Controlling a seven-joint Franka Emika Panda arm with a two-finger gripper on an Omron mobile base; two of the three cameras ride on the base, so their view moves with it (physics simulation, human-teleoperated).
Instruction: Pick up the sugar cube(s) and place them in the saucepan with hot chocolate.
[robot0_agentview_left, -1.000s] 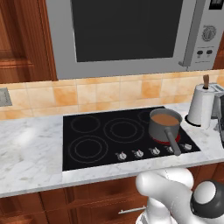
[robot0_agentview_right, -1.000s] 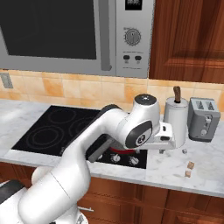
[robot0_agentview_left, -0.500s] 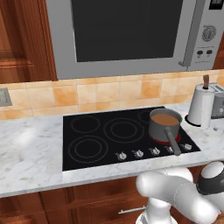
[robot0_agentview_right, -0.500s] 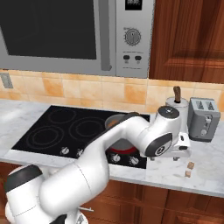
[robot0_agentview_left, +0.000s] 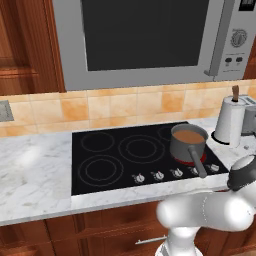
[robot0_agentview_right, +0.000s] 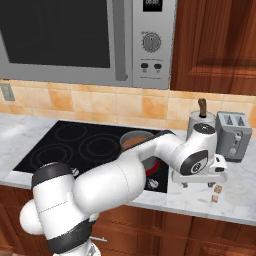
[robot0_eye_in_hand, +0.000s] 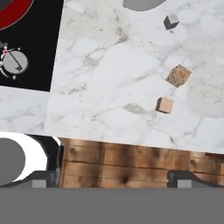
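The gripper (robot0_agentview_right: 200, 181) hangs wide open and empty at the near right edge of the marble bench (robot0_agentview_right: 240, 202), its two dark fingertips (robot0_eye_in_hand: 187, 179) showing low in the hand view over the wooden floor beyond the bench edge. Just beyond them on the marble lie the sugar cubes: a pale pinkish cube (robot0_eye_in_hand: 165, 105) nearest the edge, a speckled brown cube (robot0_eye_in_hand: 178, 75) just past it, and a grey-looking cube (robot0_eye_in_hand: 171, 21) further in. In the right base view two of them, a near cube (robot0_agentview_right: 215, 198) and another (robot0_agentview_right: 218, 188) just behind it, sit a little to the right of the hand, apart from it. The cubes are squat with no clear long axis, so the approach looks to turn mainly on shifting the hand outward over the marble and slightly right, then dropping.

The white arm (robot0_agentview_right: 150, 160) reaches from the base across the front right corner of the black cooktop (robot0_agentview_left: 140, 152), its forearm bent right and the hand held low, pointing down at the bench.

Further back and to the left, the saucepan with hot chocolate (robot0_agentview_left: 189, 143) stands upright on the cooktop's right side, handle pointing toward the near edge, well apart from the cubes. Behind it to the right stand a paper-towel roll (robot0_agentview_left: 230, 120) and a toaster (robot0_agentview_right: 231, 135), below the microwave (robot0_agentview_left: 150, 40).
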